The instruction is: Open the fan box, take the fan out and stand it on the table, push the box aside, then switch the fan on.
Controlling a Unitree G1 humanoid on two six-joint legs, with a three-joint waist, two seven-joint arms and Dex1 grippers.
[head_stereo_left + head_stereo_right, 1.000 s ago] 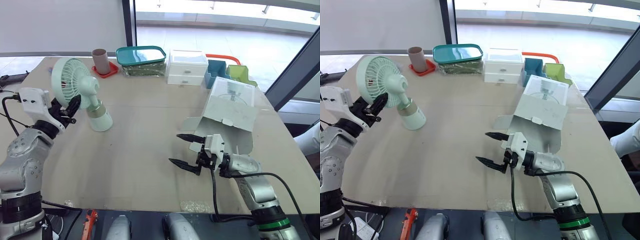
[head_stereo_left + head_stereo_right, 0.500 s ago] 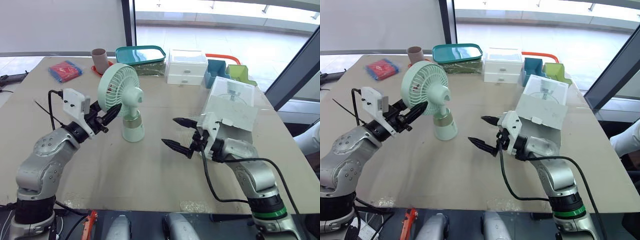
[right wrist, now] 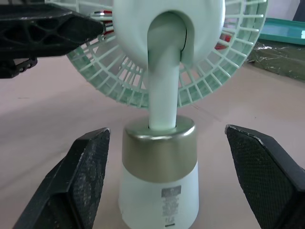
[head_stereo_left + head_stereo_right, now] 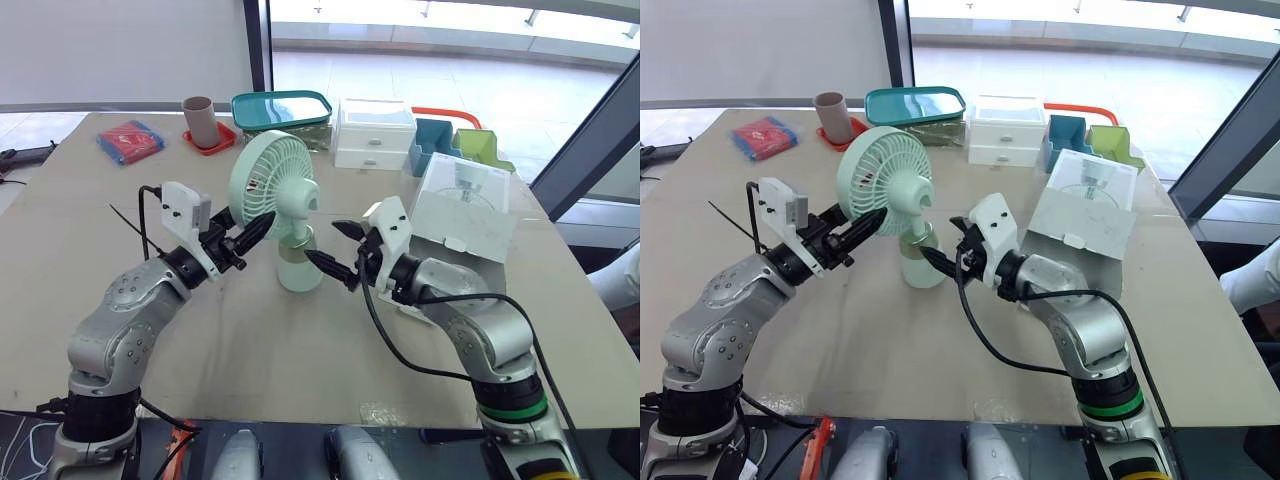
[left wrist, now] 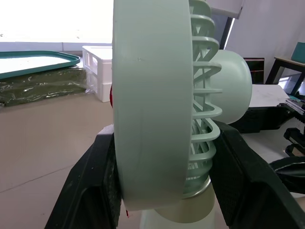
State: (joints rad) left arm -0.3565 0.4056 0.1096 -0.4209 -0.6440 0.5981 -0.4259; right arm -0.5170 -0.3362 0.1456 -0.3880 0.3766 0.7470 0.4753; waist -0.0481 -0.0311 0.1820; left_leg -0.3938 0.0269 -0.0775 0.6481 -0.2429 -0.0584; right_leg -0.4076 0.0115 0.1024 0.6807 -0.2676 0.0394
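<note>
The mint-green fan (image 4: 272, 186) stands upright near the table's middle, its white base (image 4: 300, 272) on the tabletop. My left gripper (image 4: 254, 226) is shut on the fan's round grille, one black finger (image 5: 90, 191) on each side of it. My right gripper (image 4: 322, 243) is open just right of the fan, at base height. In the right wrist view its fingertips (image 3: 90, 167) flank the gold-ringed base (image 3: 159, 157) without touching it. The white fan box (image 4: 462, 208) lies on its side further right, flaps open.
Along the far edge sit a red packet (image 4: 130, 142), a brown cup (image 4: 198, 118) on a red coaster, a teal tray (image 4: 282, 108), a white drawer unit (image 4: 375, 132) and teal and green bins (image 4: 448, 143). Bare tabletop (image 4: 250, 350) lies in front of the fan.
My left arm has carried the fan from the table's left side to its middle. My right gripper, still open, has moved left and away from the front edge, up to the fan's base.
</note>
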